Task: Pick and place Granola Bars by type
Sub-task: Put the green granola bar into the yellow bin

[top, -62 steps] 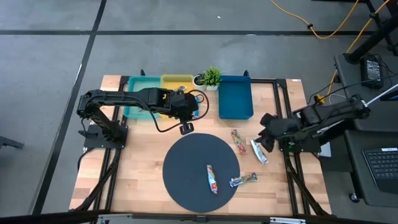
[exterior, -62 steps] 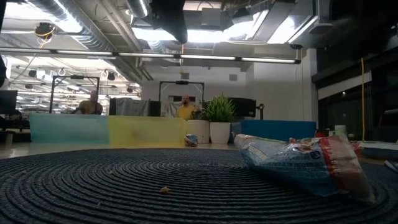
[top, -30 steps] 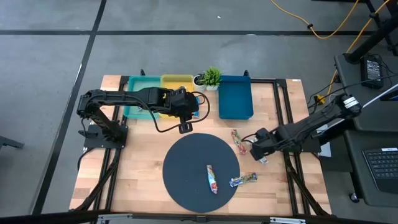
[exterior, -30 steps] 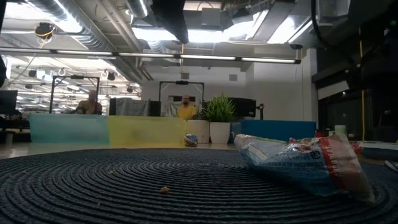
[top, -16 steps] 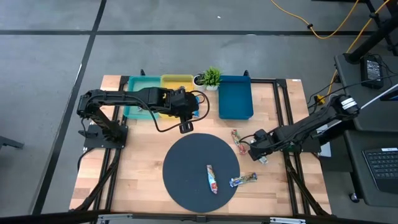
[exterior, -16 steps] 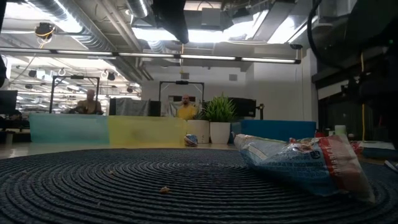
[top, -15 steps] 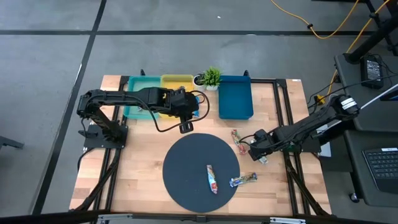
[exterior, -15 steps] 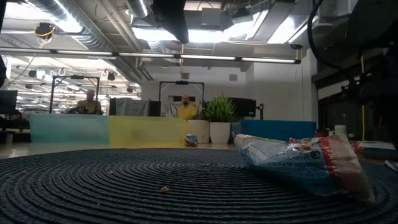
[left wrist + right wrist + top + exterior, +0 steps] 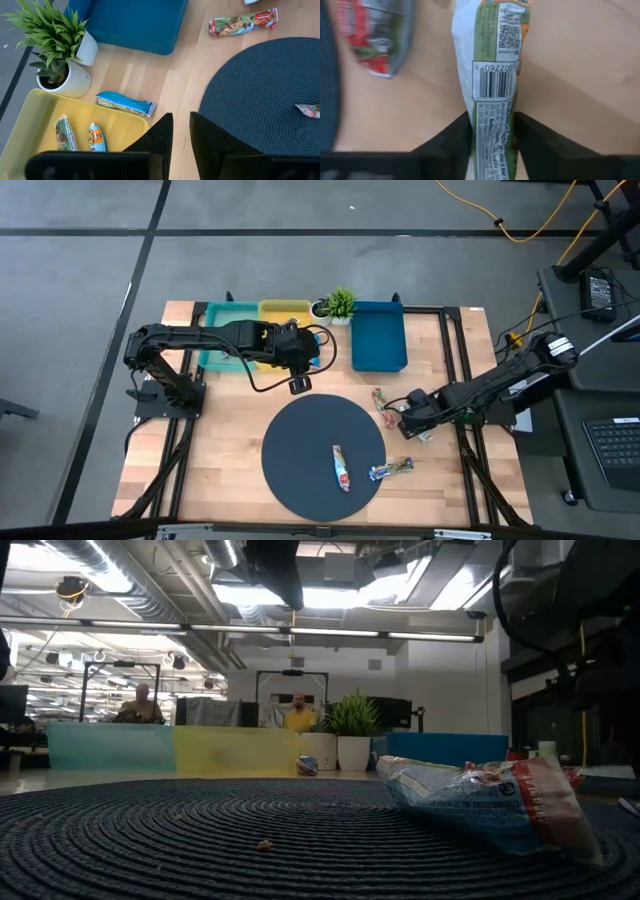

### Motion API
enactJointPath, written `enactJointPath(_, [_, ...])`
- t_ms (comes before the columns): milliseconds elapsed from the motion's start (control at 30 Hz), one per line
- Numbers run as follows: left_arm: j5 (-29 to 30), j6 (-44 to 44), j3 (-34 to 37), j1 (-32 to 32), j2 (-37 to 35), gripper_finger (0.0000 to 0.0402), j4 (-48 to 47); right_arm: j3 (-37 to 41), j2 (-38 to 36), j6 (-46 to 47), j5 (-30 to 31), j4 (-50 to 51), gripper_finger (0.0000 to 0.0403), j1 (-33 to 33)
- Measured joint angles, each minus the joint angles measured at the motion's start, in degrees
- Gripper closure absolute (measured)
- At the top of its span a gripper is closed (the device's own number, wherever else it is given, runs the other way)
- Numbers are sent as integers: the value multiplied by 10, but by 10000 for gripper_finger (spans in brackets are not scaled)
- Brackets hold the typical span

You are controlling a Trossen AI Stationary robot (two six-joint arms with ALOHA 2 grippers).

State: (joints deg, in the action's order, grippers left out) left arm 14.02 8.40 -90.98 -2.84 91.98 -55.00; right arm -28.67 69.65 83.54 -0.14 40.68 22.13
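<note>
My right gripper is down at the table's right side, closing on a white-green granola bar that lies beside a red-green bar. My left gripper hangs shut, with only a narrow slit between its fingers, above bare wood at the near edge of the yellow tray. Two bars lie in that tray, and a blue bar lies on the wood beside it. Another bar rests on the dark round mat. A blue bar lies at the mat's right edge. My right gripper has the white-green bar between its two fingers, near one end of the wrapper, just below the barcode. The fingers lie across the bar. The bar lies flat on the wood, its long part running out ahead of the fingers.
A teal tray, the yellow tray and a blue tray stand along the far edge, with a small potted plant between the yellow and blue ones. Bare wood lies left of the mat. People sit in the room beyond the table.
About two seconds ago my right arm was held higher over the bars right of the mat. It has since come down over the white-green bar, and it is still moving. The left arm has kept still.
</note>
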Motion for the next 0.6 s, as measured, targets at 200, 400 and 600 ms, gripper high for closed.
enactJointPath(200, [0, -2, 0, 0, 0, 343, 0, -27, -6, -41, 0, -10, 320, 0])
enactJointPath(400, [0, -2, 0, 0, 0, 343, 0, -76, -36, -116, 7, -6, 364, 0])
enactJointPath(600, [0, -2, 0, 0, 0, 343, 1, -143, -97, -244, 54, -8, 372, 0])
